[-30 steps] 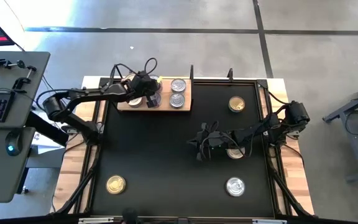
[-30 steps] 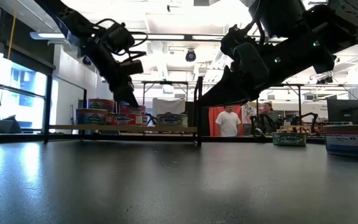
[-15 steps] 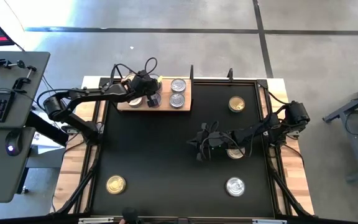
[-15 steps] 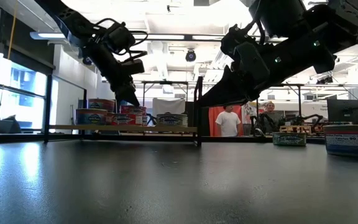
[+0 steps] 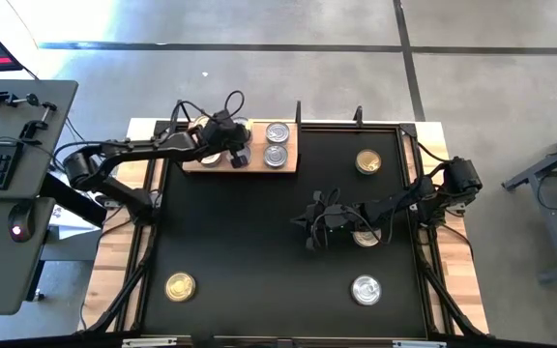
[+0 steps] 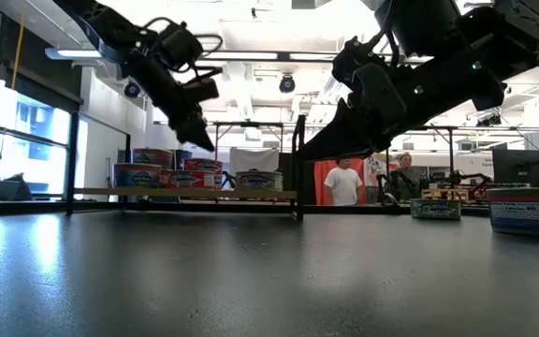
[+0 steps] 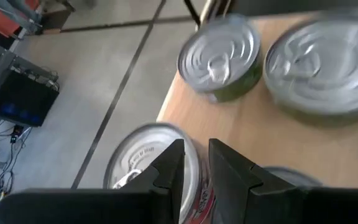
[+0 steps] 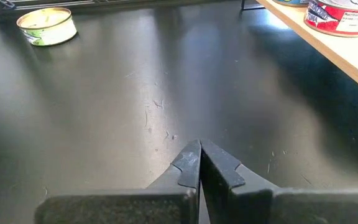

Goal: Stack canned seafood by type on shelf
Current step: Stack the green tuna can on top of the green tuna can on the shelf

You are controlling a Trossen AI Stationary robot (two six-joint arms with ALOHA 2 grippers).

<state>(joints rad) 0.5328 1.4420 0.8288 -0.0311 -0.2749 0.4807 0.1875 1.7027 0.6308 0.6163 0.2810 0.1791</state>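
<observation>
My left hand is over the flat light-brown wooden shelf at the far edge of the black worktop, and it has just lifted: a second ago its tips sat low among the tins, now in the low view they hang clear above them. In the left wrist view the fingers stand slightly parted with nothing between them, a red-labelled round tin with a silver lid right below. I read that as a tin just released onto its stack, so one more is placed. Two silver-lidded round tins sit side by side further along the shelf. My right hand waits mid-worktop, fingers pressed together and empty. Still loose on the worktop: a gold-lidded tin near the far right, another gold one near left, a silver one near right, and one half hidden under the right arm.
</observation>
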